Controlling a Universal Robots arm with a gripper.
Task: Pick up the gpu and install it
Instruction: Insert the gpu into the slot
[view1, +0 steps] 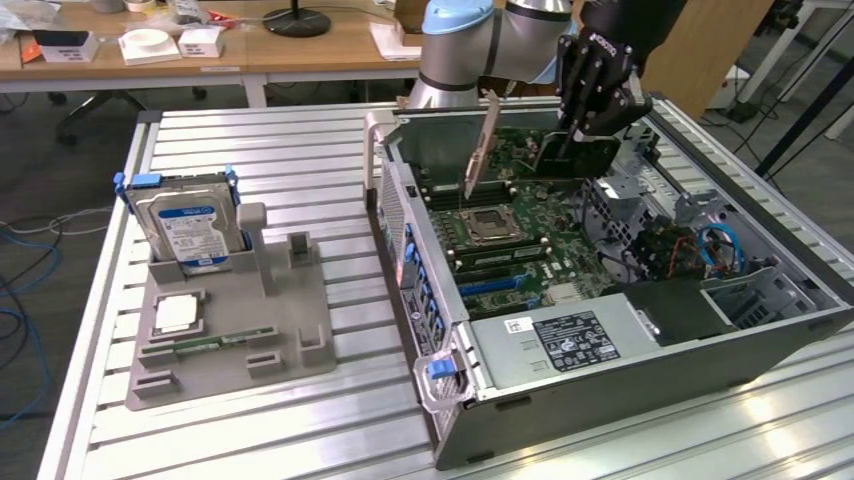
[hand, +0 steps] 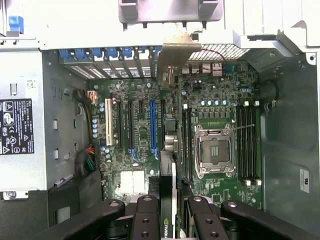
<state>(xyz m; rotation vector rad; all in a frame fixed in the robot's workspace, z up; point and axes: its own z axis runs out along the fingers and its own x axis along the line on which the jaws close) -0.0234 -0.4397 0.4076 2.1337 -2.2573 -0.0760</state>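
Slatted metal table (view1: 240, 420), office desks (view1: 267, 45) behind

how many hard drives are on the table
1: the hard drive stands upright in the grey holder at the exterior view's left, beside the open pc case. Others may sit hidden inside the case.

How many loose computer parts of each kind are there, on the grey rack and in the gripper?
gpu: 1, held by the gripper
hard drive: 1, on the grey rack
memory stick: 1, on the rack
silver square chip: 1, on the rack
Total: 4
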